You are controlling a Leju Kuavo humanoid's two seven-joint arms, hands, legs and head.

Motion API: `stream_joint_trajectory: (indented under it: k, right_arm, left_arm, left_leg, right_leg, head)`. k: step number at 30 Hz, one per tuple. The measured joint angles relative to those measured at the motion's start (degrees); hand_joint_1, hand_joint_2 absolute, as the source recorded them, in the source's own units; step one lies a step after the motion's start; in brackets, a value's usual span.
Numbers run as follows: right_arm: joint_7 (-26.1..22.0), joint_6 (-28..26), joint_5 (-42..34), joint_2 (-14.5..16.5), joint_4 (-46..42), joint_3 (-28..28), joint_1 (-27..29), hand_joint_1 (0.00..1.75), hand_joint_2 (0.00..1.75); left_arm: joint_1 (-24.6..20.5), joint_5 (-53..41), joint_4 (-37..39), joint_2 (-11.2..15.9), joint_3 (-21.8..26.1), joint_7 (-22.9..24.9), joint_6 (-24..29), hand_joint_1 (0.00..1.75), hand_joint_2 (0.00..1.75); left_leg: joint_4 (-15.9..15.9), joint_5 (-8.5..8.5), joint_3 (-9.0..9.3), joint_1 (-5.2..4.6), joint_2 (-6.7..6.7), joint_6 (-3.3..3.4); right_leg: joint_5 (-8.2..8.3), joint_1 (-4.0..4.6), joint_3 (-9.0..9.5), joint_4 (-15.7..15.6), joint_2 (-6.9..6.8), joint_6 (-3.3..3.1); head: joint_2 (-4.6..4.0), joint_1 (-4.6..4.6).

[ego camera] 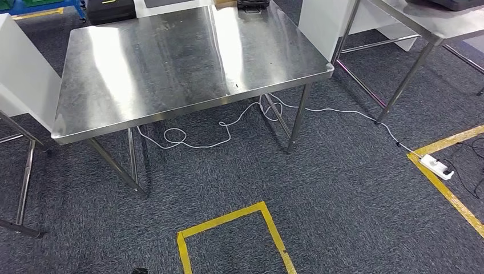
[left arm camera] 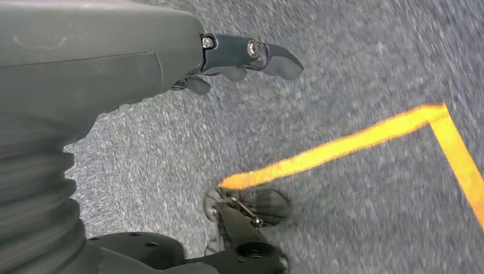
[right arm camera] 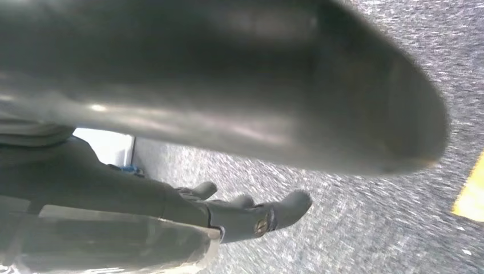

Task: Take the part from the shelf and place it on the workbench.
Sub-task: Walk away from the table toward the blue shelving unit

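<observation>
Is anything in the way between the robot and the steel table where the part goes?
Nothing visible blocks it. The carpet before the table holds only flat yellow tape, the white cable lies under the table, and the near tabletop is bare.

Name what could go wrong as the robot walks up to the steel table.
1. A white cable lies looped on the carpet under the steel table's near edge and runs on to a power strip; a foot stepping close could snag it.
2. The right wrist view is blurred and crowded around the right hand, so I cannot confirm a secure hold on anything; a loose part might drop on the way.
</observation>
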Motion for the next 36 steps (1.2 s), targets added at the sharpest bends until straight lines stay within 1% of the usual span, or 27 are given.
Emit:
stream_joint_trajectory:
  k: [1,2,3,5,7,8,10,11,13,15,16,17,18,19,21,22,23,25,26,28,30,31,32,33,34,35,36]
  right_arm:
    - [0.08,0.05,0.05,0.01,0.01,0.00,0.03,0.00,0.00]
    - [0.18,0.09,0.14,0.01,0.01,0.00,0.07,0.00,0.00]
    - [0.31,0.15,0.25,0.02,0.02,0.00,0.12,0.00,0.00]
    - [0.56,0.38,0.63,0.05,0.02,0.00,0.14,0.00,0.00]
    - [0.73,0.60,0.89,0.15,0.02,-0.01,0.05,0.00,0.00]
    - [0.81,0.68,0.91,0.22,0.02,-0.01,0.01,0.00,0.00]
    - [1.03,0.81,0.84,0.40,0.03,0.00,0.08,0.00,0.00]
    - [1.17,0.84,0.78,0.46,0.04,-0.01,0.17,0.00,0.00]
    - [1.46,0.84,0.66,0.54,0.05,-0.02,0.16,0.00,0.00]
    - [1.60,0.83,0.59,0.58,0.05,-0.07,-0.05,0.00,0.00]
    - [1.63,0.82,0.58,0.60,0.04,-0.09,-0.11,0.00,0.00]
    - [1.67,0.82,0.57,0.60,0.04,-0.13,-0.10,0.00,0.00]
    - [1.71,0.82,0.55,0.61,0.04,-0.19,-0.06,0.00,0.00]
    - [1.73,0.82,0.51,0.60,0.04,-0.27,-0.02,0.00,0.00]
    - [1.74,0.81,0.43,0.59,0.04,-0.45,-0.13,0.00,0.00]
    - [1.77,0.79,0.40,0.62,0.04,-0.53,-0.27,0.00,0.00]
    - [1.82,0.75,0.40,0.68,0.04,-0.62,-0.37,0.00,0.00]
    - [2.02,0.69,0.39,0.78,0.04,-0.83,-0.35,0.00,0.00]
    - [2.14,0.68,0.39,0.83,0.04,-0.91,-0.24,0.00,0.00]
    - [2.36,0.67,0.38,0.87,0.04,-0.99,-0.12,0.00,0.00]
    - [2.42,0.66,0.38,0.92,0.04,-1.02,-0.17,0.00,0.00]
    - [2.41,0.66,0.38,0.96,0.04,-1.03,-0.17,0.00,0.00]
    - [2.43,0.68,0.40,0.98,0.05,-1.03,-0.14,0.00,0.00]
    - [2.45,0.72,0.43,0.99,0.05,-1.03,-0.09,0.00,0.00]
    - [2.48,0.77,0.50,0.99,0.06,-1.03,-0.05,0.00,0.00]
    - [2.51,0.82,0.57,0.99,0.07,-1.03,-0.06,0.00,0.00]
    - [2.53,0.86,0.65,1.03,0.07,-1.03,-0.09,0.00,0.00]
  left_arm:
    - [0.08,-0.02,0.01,0.00,-0.01,0.01,-0.13,0.00,1.75]
    - [0.14,-0.03,0.02,0.00,0.00,0.03,-0.22,0.00,1.75]
    - [0.17,-0.02,0.02,-0.01,0.01,0.05,-0.33,0.00,1.75]
    - [0.20,0.03,0.02,-0.04,0.02,0.10,-0.51,0.00,1.75]
    - [0.21,0.04,0.02,-0.03,0.01,0.12,-0.63,0.00,1.75]
    - [0.20,0.04,0.02,-0.02,0.00,0.14,-0.72,0.00,1.75]
    - [0.12,0.01,0.02,-0.01,-0.01,0.17,-0.98,0.00,1.75]
    - [0.06,-0.03,0.02,-0.05,-0.02,0.20,-1.11,0.00,1.75]
    - [-0.04,-0.24,0.02,-0.16,-0.03,0.28,-1.25,0.00,1.75]
    - [-0.04,-0.44,0.02,-0.22,-0.02,0.42,-1.26,0.00,1.75]
    - [-0.02,-0.48,0.02,-0.22,-0.02,0.49,-1.26,0.00,1.75]
    - [0.00,-0.51,0.02,-0.22,-0.02,0.55,-1.26,0.00,1.75]
    - [0.01,-0.54,0.02,-0.22,-0.02,0.58,-1.26,0.00,1.75]
    - [0.00,-0.56,0.02,-0.24,-0.02,0.60,-1.27,0.00,1.75]
    - [-0.04,-0.65,0.02,-0.24,-0.03,0.62,-1.34,0.00,1.75]
    - [-0.07,-0.71,0.01,-0.22,-0.03,0.63,-1.37,0.00,1.75]
    - [-0.13,-0.79,0.01,-0.20,-0.03,0.63,-1.40,0.00,1.75]
    - [-0.32,-0.91,0.00,-0.18,-0.03,0.69,-1.43,0.00,1.75]
    - [-0.43,-0.95,0.00,-0.18,-0.04,0.73,-1.44,0.00,1.75]
    - [-0.55,-0.96,0.00,-0.17,-0.04,0.79,-1.45,0.00,1.75]
    - [-0.49,-0.96,0.01,-0.14,-0.03,0.84,-1.45,0.00,1.75]
    - [-0.45,-0.96,0.01,-0.14,-0.03,0.88,-1.45,0.00,1.75]
    - [-0.43,-0.96,0.02,-0.13,-0.03,0.92,-1.49,0.00,1.75]
    - [-0.42,-0.96,0.02,-0.13,-0.03,0.97,-1.54,0.00,1.75]
    - [-0.43,-0.96,0.02,-0.13,-0.03,1.00,-1.61,0.00,1.75]
    - [-0.43,-0.97,0.01,-0.12,-0.03,1.01,-1.67,0.00,1.75]
    - [-0.43,-0.98,0.01,-0.05,-0.03,1.02,-1.71,0.00,1.75]
  left_leg:
    - [3.38,-1.35,-1.40,0.12,-0.34,-0.14]
    - [5.19,-1.64,-2.14,0.20,-0.47,-0.17]
    - [4.65,-0.69,-1.85,0.27,-0.58,-0.10]
    - [-2.54,3.61,1.45,0.36,-1.69,0.40]
    - [-9.14,6.37,4.49,0.34,-3.64,1.09]
    - [-10.47,6.71,5.04,0.27,-4.21,1.37]
    - [-10.84,6.85,5.00,0.05,-3.49,1.85]
    - [-11.32,7.20,5.05,0.11,-2.84,2.15]
    - [-12.44,8.02,5.11,0.26,-1.54,2.96]
    - [-12.83,8.40,4.84,0.20,-0.14,3.37]
    - [-12.80,8.45,4.66,0.09,0.63,3.34]
    - [-12.78,8.50,4.53,0.00,1.38,3.29]
    - [-12.74,8.55,4.43,-0.06,2.11,3.21]
    - [-12.68,8.57,4.38,-0.08,2.82,3.12]
    - [-12.33,8.43,4.32,-0.20,4.09,2.68]
    - [-12.07,8.25,4.30,-0.33,4.66,2.31]
    - [-11.86,8.09,4.28,-0.46,5.13,1.90]
    - [-11.67,7.94,4.41,-0.50,6.08,1.21]
    - [-11.47,7.77,4.40,-0.29,5.91,0.83]
    - [-9.04,5.62,3.57,0.14,3.49,0.06]
    - [-2.22,1.16,0.87,0.35,0.42,-0.37]
    - [1.78,-0.78,-0.75,0.36,-0.18,-0.37]
    - [4.63,-1.73,-1.91,0.35,-0.42,-0.27]
    - [5.40,-1.46,-2.15,0.35,-0.53,-0.07]
    - [3.94,-0.11,-1.35,0.34,-0.73,0.22]
    - [0.25,2.13,0.50,0.33,-1.39,0.68]
    - [-3.86,4.02,2.58,0.35,-2.76,1.25]
  right_leg:
    - [0.02,0.09,-0.13,0.14,0.68,-0.02]
    - [0.02,0.17,-0.22,0.30,1.42,-0.01]
    - [0.01,0.23,-0.24,0.44,2.16,0.00]
    - [0.00,0.27,-0.15,0.58,3.68,0.03]
    - [0.14,0.42,-0.31,0.65,4.98,0.29]
    - [0.28,0.42,-0.53,0.64,5.51,0.54]
    - [0.69,0.41,-1.09,0.43,6.48,1.35]
    - [0.68,0.50,-1.45,0.64,6.18,1.65]
    - [-0.99,0.83,-3.48,3.86,3.83,1.55]
    - [-4.48,0.82,-7.25,11.40,1.24,1.02]
    - [-5.88,0.71,-9.01,15.14,0.77,1.06]
    - [-6.54,0.58,-9.90,17.32,0.52,1.34]
    - [-6.32,0.44,-9.54,17.22,0.31,1.83]
    - [-5.25,0.29,-7.83,14.54,-0.07,2.46]
    - [-2.56,0.14,-2.75,5.86,-2.10,3.37]
    - [-1.65,0.17,-0.95,2.56,-3.03,3.35]
    - [-1.22,0.26,-0.17,0.87,-3.58,3.09]
    - [-0.95,0.40,-0.41,0.37,-2.88,2.25]
    - [-0.79,0.24,-0.43,0.38,-2.27,1.88]
    - [-0.33,-0.12,-0.40,0.34,-1.14,1.05]
    - [0.08,-0.04,-0.63,0.38,0.01,0.47]
    - [0.21,0.14,-0.80,0.43,0.70,0.30]
    - [0.28,0.32,-0.93,0.48,1.44,0.21]
    - [0.33,0.47,-0.99,0.53,2.22,0.16]
    - [0.37,0.61,-0.97,0.58,3.02,0.14]
    - [0.40,0.73,-0.88,0.62,3.85,0.18]
    - [0.46,0.78,-0.80,0.63,4.62,0.27]
  head:
    - [0.00,0.01]
    - [0.00,0.01]
    - [0.00,0.01]
    - [0.00,0.00]
    - [0.00,0.03]
    - [0.00,0.02]
    - [0.00,-0.03]
    - [0.00,-0.02]
    - [0.00,0.21]
    - [0.00,0.48]
    - [0.00,0.56]
    - [0.00,0.56]
    - [0.00,0.58]
    - [0.00,0.60]
    - [0.00,0.59]
    - [0.00,0.54]
    - [0.00,0.50]
    - [0.00,0.47]
    - [0.00,0.47]
    - [0.00,0.45]
    - [0.00,0.40]
    - [0.00,0.41]
    - [0.00,0.42]
    - [0.00,0.43]
    - [0.00,0.43]
    - [0.00,0.43]
    - [0.00,0.45]
